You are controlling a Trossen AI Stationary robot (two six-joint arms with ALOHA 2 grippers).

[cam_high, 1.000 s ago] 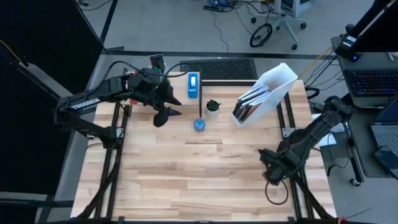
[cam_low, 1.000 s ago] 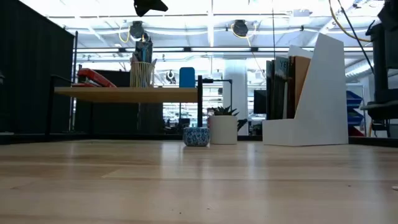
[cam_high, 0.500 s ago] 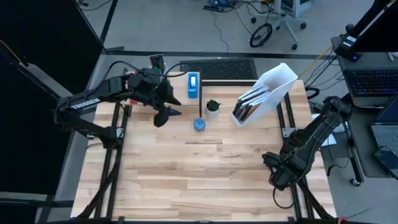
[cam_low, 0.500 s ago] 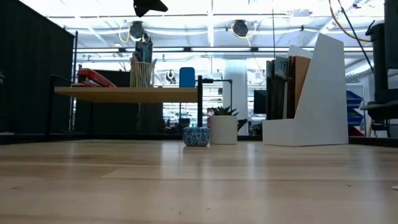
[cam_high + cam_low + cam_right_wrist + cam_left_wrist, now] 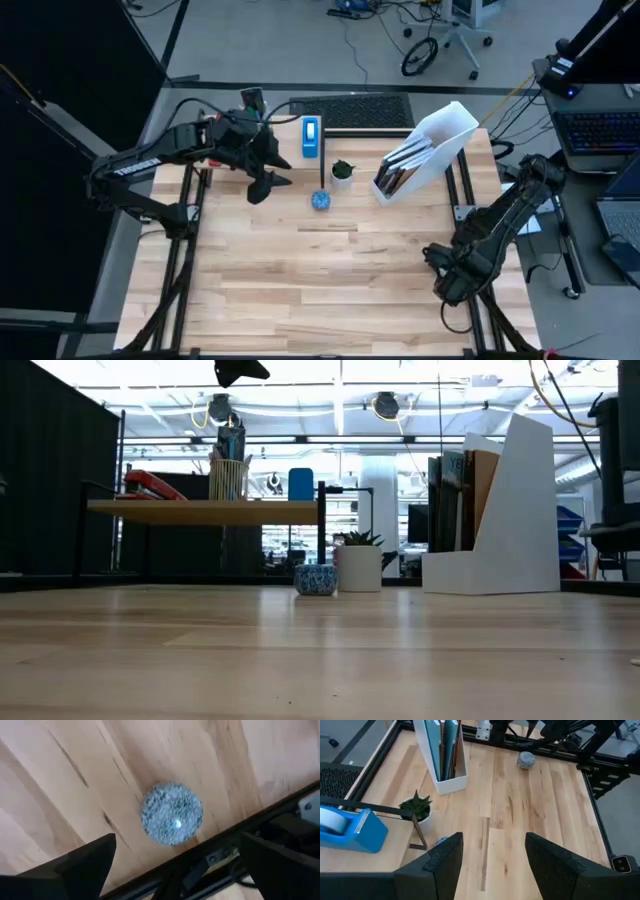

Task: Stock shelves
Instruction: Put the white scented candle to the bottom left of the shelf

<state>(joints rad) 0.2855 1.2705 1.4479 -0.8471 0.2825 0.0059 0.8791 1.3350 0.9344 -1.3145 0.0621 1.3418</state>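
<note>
We've got the right gripper (image 5: 172, 865) hanging directly over a small speckled grey ball (image 5: 172, 818) at the table's (image 5: 330, 280) right edge, near the front-right corner — fingers spread wide, nothing between them. In the right wrist view the ball sits centred between the two fingers, a bit ahead of their tips, beside the black frame rail. It's round, so no long axis to line up w/ — any jaw angle should do; we judge the next move is a straight drop & close.

The left gripper (image 5: 492, 865) waits high over the back-left part of the table, just off the end of the wood shelf (image 5: 205, 510), fingers apart & empty. It's well away from the ball; the right arm is clearly the nearer one.

Where it could go: the shelf stands at the back-left, already carrying a red stapler (image 5: 150, 485), pencil cup (image 5: 228, 478) & blue tape dispenser (image 5: 311, 137). The white file holder (image 5: 440, 140) stands at the back-right w/ folders in it — much closer to the right arm. A small plant (image 5: 343, 171) & blue bowl (image 5: 320, 200) sit on the table btw the two.
</note>
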